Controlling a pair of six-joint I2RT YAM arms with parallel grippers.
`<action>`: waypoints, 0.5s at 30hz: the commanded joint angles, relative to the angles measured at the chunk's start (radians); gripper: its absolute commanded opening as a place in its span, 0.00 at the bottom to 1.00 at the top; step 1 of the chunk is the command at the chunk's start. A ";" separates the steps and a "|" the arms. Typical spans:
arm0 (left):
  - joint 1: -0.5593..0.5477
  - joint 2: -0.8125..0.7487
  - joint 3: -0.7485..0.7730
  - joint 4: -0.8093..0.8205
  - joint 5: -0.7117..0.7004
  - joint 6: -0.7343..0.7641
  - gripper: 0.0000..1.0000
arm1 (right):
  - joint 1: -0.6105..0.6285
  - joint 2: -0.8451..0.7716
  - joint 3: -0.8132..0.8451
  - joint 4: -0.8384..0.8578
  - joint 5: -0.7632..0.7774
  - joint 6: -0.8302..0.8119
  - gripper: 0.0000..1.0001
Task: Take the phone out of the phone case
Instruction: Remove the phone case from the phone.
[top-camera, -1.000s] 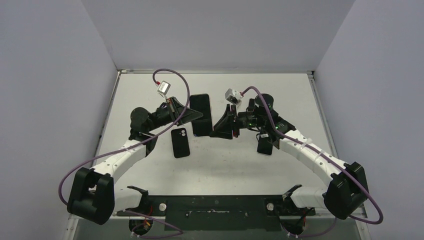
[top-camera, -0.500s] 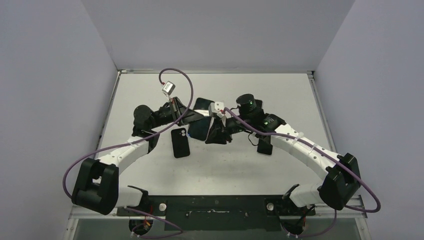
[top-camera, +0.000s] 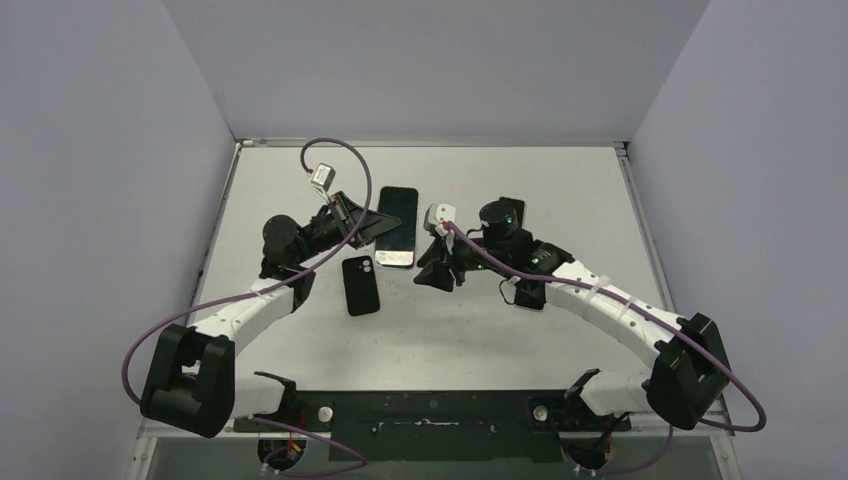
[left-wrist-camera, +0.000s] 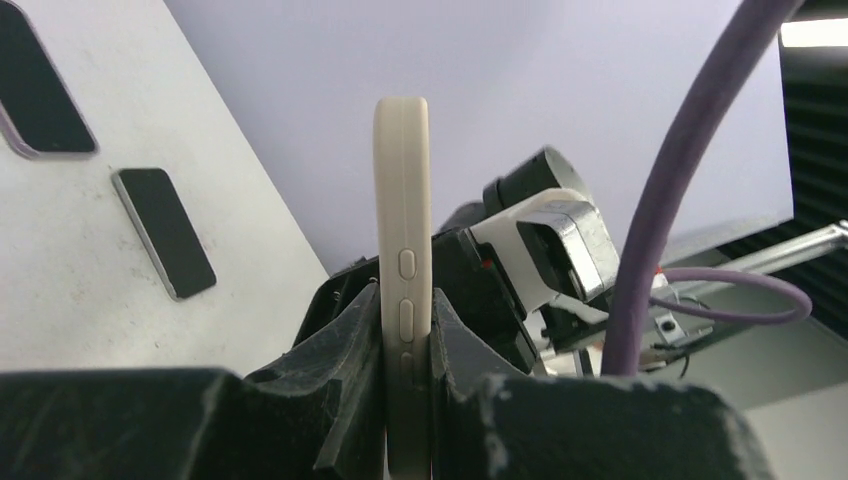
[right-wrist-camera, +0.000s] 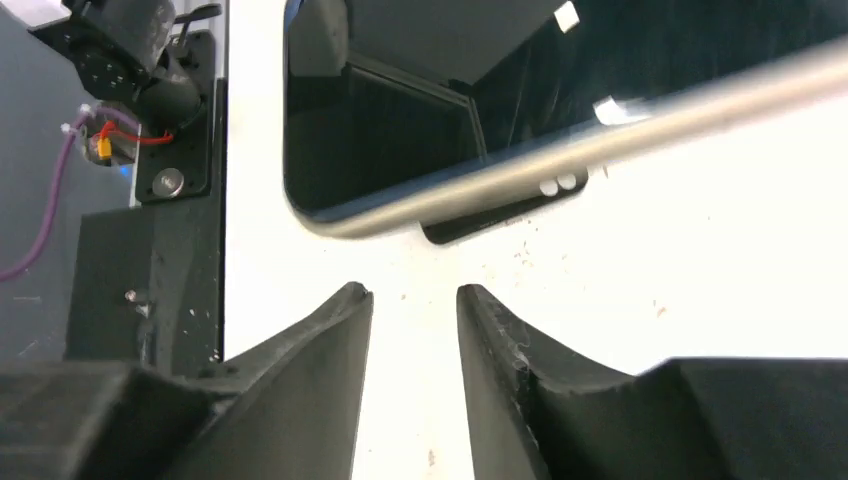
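My left gripper (top-camera: 372, 228) is shut on a phone in a cream case (top-camera: 397, 226) and holds it above the table. In the left wrist view the case's side with its buttons (left-wrist-camera: 402, 200) stands on edge between my fingers (left-wrist-camera: 350, 330), gripper (left-wrist-camera: 405, 300). My right gripper (top-camera: 426, 275) is open and empty, just right of and below the phone's near end. In the right wrist view the gripper (right-wrist-camera: 413, 295) has both fingers apart over the white table, and the phone's dark screen and light rim (right-wrist-camera: 450, 190) hang just beyond them, untouched.
A black phone (top-camera: 361, 285) lies flat on the table below the held one. Another dark phone (top-camera: 527, 295) lies partly under my right arm. Only the second shows in the left wrist view (left-wrist-camera: 163, 232) (left-wrist-camera: 40, 90). The black base bar (top-camera: 430, 412) runs along the near edge.
My right gripper has pulled back from the held phone and sits lower, open. My left gripper has swung the cased phone back to a straighter pose, still clamped.
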 joint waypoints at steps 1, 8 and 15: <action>0.011 -0.084 -0.017 0.019 -0.236 0.051 0.00 | -0.005 -0.133 -0.123 0.268 0.135 0.282 0.45; -0.059 -0.129 -0.047 0.034 -0.541 0.088 0.00 | 0.007 -0.269 -0.338 0.622 0.344 0.698 0.70; -0.171 -0.132 -0.044 0.053 -0.730 0.123 0.00 | 0.017 -0.199 -0.382 0.898 0.378 0.950 0.71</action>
